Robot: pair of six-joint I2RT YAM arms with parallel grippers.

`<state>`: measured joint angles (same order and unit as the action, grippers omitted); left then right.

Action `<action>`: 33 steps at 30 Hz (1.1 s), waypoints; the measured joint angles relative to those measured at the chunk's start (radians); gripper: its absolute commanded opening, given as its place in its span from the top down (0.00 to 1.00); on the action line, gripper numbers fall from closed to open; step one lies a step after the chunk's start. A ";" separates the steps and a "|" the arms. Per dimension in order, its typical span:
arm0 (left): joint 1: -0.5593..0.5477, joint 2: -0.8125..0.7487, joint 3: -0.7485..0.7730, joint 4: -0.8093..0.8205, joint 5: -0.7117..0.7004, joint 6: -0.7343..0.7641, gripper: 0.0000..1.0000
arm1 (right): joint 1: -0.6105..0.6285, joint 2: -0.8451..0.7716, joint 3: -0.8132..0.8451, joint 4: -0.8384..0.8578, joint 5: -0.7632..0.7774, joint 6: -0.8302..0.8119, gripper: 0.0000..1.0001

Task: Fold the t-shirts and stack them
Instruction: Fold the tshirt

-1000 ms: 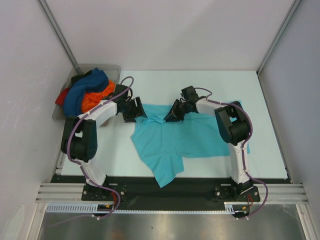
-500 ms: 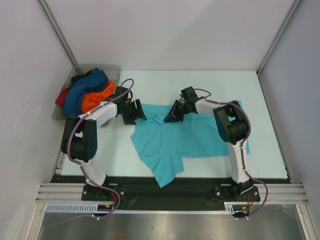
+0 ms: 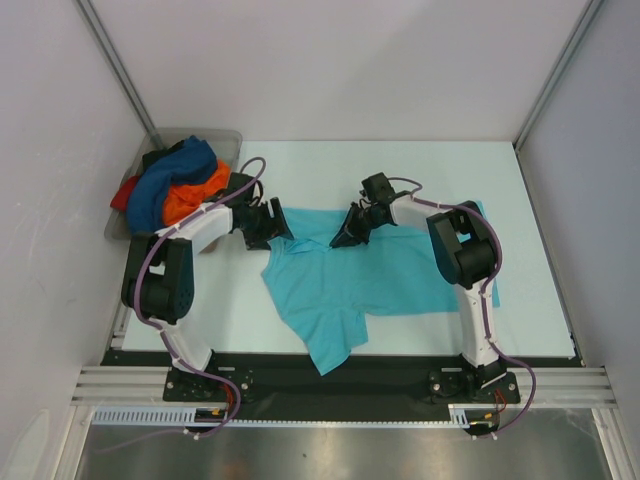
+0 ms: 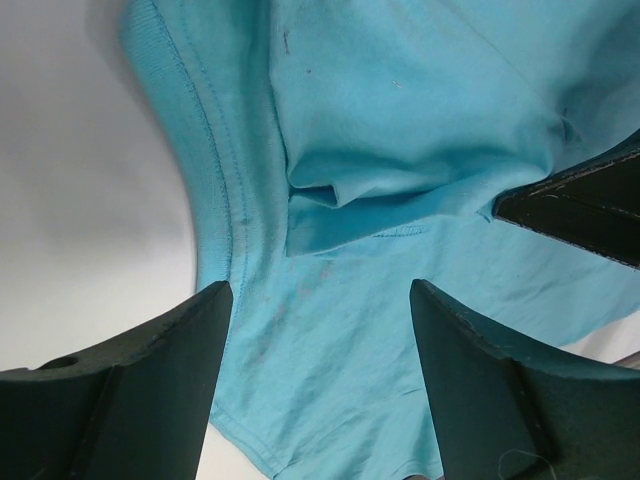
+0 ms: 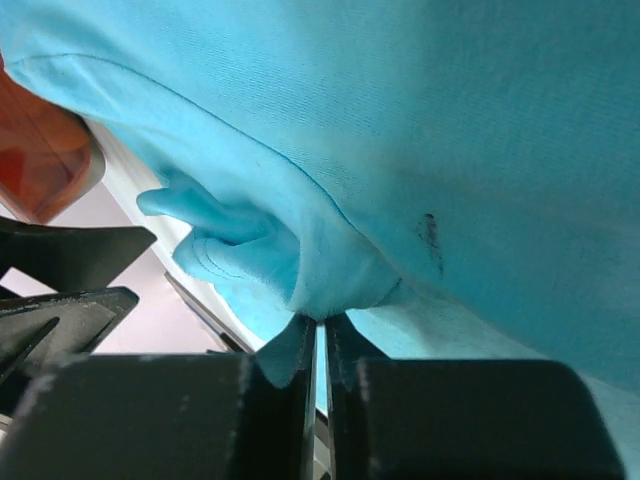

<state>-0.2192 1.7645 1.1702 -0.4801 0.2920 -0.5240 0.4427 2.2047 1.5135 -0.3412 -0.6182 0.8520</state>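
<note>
The right gripper [image 5: 320, 335] now has its fingers almost together, and a small fold of the shirt [image 5: 450, 150] is pinched between them. A second ago they stood a little wider around the same fold. The left gripper [image 4: 318, 295] has its fingers wide apart, slightly wider than before, and it holds nothing. They stand over the cloth beside the collar rib, with a bunched fold lying just ahead of them. This arm has shifted only a little.

The shirt lies spread but rumpled on the table [image 3: 400, 165], between the two arms, and one part reaches to the near edge. Behind the right gripper the far edge of the shirt lies flat, as it did earlier. The other shirts [image 3: 175, 185] lie in a heap in the tray [image 3: 228, 133] at the far left, untouched.

In my judgement, one side of the shirt is now secured and the other is not yet. The left gripper probably needs to close on its own fold before both arms can lift and straighten the shirt for folding. The task seems to be in its early part.
</note>
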 measured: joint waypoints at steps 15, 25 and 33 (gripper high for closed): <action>0.000 0.000 -0.013 0.006 0.031 -0.001 0.20 | -0.006 0.000 0.019 -0.019 -0.019 -0.014 0.78; 0.000 0.001 -0.023 0.011 0.045 -0.010 0.29 | -0.009 0.000 0.031 -0.049 -0.027 -0.024 0.88; 0.000 0.052 -0.019 0.027 0.053 0.005 0.44 | -0.014 0.000 0.034 -0.074 -0.043 -0.055 1.00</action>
<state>-0.2192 1.8164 1.1511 -0.4530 0.3454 -0.5190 0.4286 2.2047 1.5471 -0.4152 -0.6617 0.7967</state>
